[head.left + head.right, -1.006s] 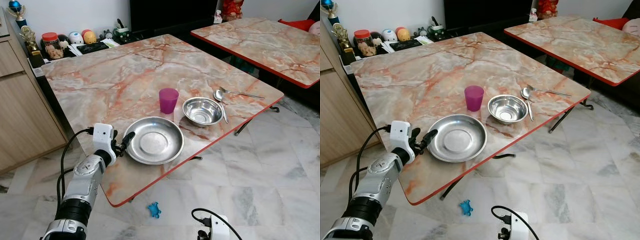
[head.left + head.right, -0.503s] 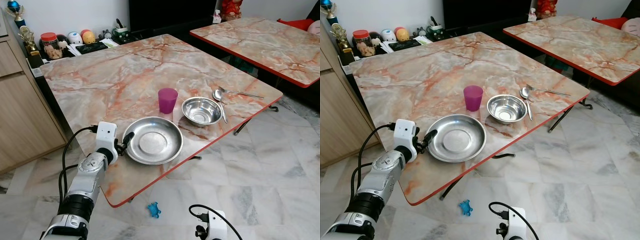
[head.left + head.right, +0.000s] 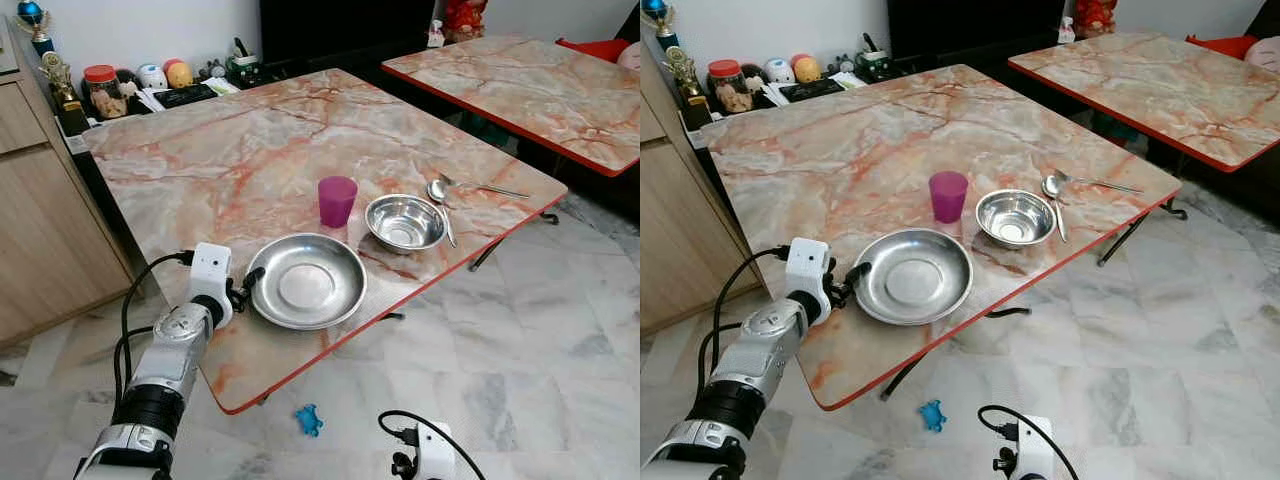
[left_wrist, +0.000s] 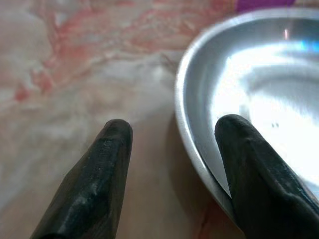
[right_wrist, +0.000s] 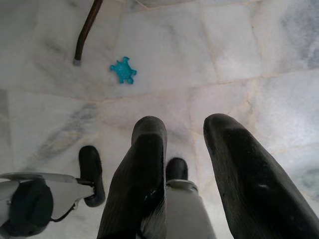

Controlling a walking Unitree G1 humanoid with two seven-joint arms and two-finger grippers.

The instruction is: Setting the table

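Plate [image 3: 307, 281], wide and of shiny steel, lies flat near the front edge of the marble-patterned bench [image 3: 250, 140] with its red rim. In the left eye view the left tool [image 3: 247, 284] sits at the plate's left rim, reached in from the silver left arm. Just behind the plate stands a purple cup [image 3: 337, 200], upright. To the right of the cup is a small steel bowl [image 3: 404, 222], and just beside the bowl lie a spoon [image 3: 440, 204] and a fork [image 3: 484, 186]. A second bench [image 3: 530, 85] of the same pattern stands well apart at the right. At the far left edge there are jars and trophies [image 3: 60, 80] on a low shelf, next to a wooden cabinet [image 3: 40, 220]. On the tiled floor under the front edge lies a small blue toy [image 3: 308, 419].

The right eye view gives the same layout, with the right tool's white wrist low at the bottom edge.

In the left wrist view the tool's two black fingers [image 4: 102, 184] are spread apart; one stands over the bare bench, the other over the plate's inner side, the rim between them and not gripped.

In the right wrist view the right tool [image 5: 187, 164] hangs idle over the floor, fingers apart and holding nothing, the blue toy beyond.
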